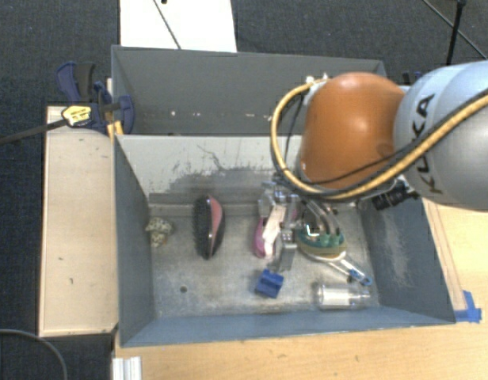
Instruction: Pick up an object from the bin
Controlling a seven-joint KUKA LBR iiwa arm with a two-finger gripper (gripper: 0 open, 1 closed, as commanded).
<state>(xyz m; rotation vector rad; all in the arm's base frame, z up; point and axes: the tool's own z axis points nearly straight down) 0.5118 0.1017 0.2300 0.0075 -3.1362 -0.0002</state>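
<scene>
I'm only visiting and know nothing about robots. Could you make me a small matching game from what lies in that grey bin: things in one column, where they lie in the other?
Things:
1. black brush
2. blue block
3. clear tube
4. pale crumpled lump

Places:
A. nearest the bin left wall
B. front right of the floor, lying on its side
C. front middle of the floor
D. left of the floor's centre, pointing front to back

Pairs: 1-D, 2-C, 3-B, 4-A.

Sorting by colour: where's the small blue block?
The small blue block sits by the bin's near wall, below the gripper, view-left of the clear plastic vial.
</scene>
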